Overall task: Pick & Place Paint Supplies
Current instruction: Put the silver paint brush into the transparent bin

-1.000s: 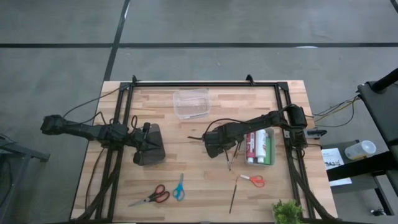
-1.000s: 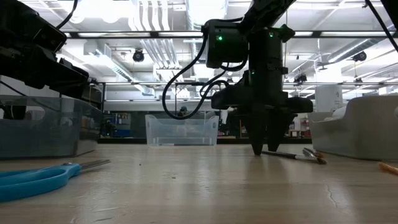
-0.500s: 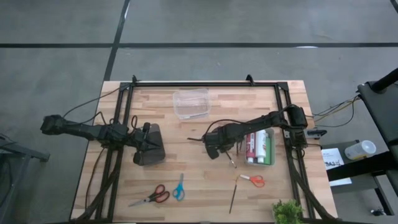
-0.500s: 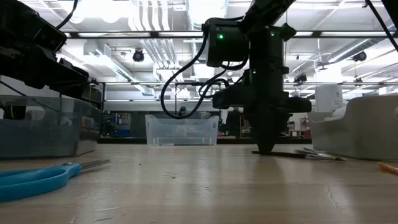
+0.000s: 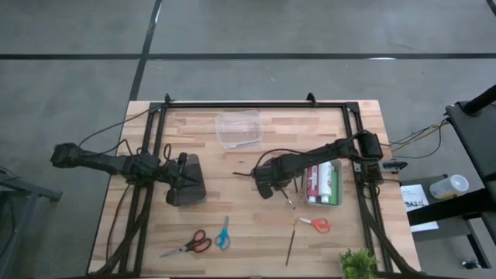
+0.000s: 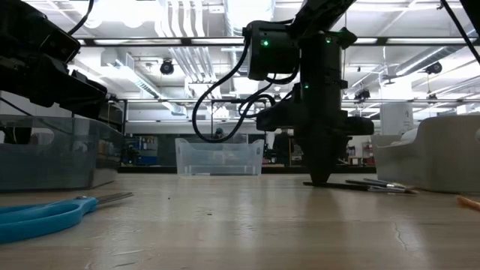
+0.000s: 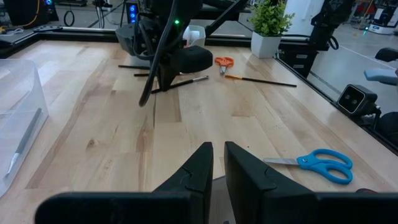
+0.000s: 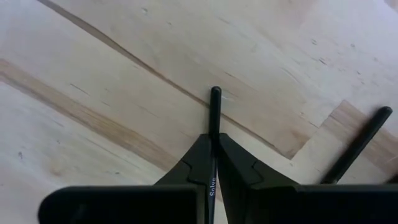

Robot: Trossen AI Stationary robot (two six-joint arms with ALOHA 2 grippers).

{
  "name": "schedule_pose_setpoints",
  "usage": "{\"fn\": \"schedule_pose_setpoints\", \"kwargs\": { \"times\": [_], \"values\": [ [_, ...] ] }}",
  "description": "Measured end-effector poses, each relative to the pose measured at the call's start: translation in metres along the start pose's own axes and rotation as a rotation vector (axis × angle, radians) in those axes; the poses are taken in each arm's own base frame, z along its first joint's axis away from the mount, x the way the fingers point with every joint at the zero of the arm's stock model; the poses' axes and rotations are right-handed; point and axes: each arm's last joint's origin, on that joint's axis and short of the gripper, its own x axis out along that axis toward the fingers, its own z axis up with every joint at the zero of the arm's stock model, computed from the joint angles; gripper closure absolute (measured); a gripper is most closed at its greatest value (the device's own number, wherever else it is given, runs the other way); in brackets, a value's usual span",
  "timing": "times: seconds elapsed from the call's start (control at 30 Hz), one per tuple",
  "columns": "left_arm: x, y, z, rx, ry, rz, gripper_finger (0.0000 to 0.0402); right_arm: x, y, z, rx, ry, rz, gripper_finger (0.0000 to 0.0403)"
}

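Right claw [image 8: 212,163] has snapped shut since a second ago, now pinching a thin black brush [image 8: 214,118] flat on the grainy wood surface [image 5: 240,217]. Paint bottles [image 5: 323,183] sit just beside it. Left claw [image 7: 217,163] hovers nearly closed, empty.

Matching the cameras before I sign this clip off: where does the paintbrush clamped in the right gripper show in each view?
High view: the paintbrush pokes out of the right gripper at mid-table.
Low view: it lies on the wood under that gripper, right of centre.
Left wrist view: the dark stick at the far gripper's tips.
Right wrist view: its handle runs out from between the shut fingers.
Shared landmark: the right gripper itself.
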Motion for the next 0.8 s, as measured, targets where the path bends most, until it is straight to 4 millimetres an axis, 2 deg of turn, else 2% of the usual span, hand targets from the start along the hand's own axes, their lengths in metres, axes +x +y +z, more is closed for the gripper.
{"fn": "schedule_pose_setpoints", "kwargs": {
  "times": [0.13,0.47,0.63,0.8],
  "values": [
    [0.000,0.000,0.000,0.000,0.000,0.000,0.0351,-0.009,0.006,0.004,-0.022,-0.027,0.050,0.0390],
    [0.000,0.000,0.000,0.000,0.000,0.000,0.0351,-0.049,0.016,0.012,-0.156,-0.114,0.152,0.0391],
    [0.000,0.000,0.000,0.000,0.000,0.000,0.0351,-0.070,0.021,0.018,-0.390,-0.213,0.163,0.0391],
    [0.000,0.000,0.000,0.000,0.000,0.000,0.0351,-0.090,0.025,0.026,-0.607,-0.369,0.094,0.0391]
  ]
}}
